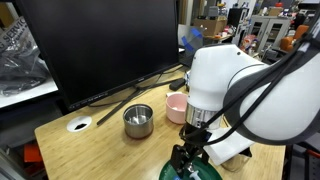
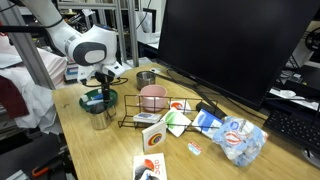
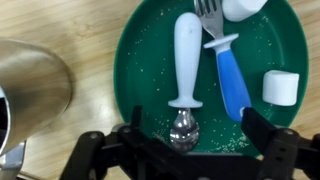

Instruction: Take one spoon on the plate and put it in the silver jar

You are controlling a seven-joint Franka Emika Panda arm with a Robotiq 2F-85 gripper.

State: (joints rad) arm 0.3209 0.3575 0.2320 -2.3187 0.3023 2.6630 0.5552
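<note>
In the wrist view the dark green plate (image 3: 140,60) holds a spoon (image 3: 187,55) with a pale white handle and a shiny metal bowl pointing toward me. A blue-handled fork (image 3: 228,75) and a small white block (image 3: 281,87) lie beside it. My gripper (image 3: 192,137) is open just above the plate, its fingers on either side of the spoon's bowl and holding nothing. The silver jar (image 3: 30,88) stands just left of the plate. In both exterior views the gripper (image 1: 190,155) (image 2: 103,80) hangs over the plate (image 1: 207,172) (image 2: 98,99), with the jar (image 2: 100,120) close to it.
A squat steel pot (image 1: 138,120) (image 2: 146,77) and a pink cup (image 1: 177,108) (image 2: 152,97) stand near the monitor (image 1: 100,45). A wire rack (image 2: 150,115), snack packets (image 2: 235,138) and cards (image 2: 152,165) lie on the wooden table.
</note>
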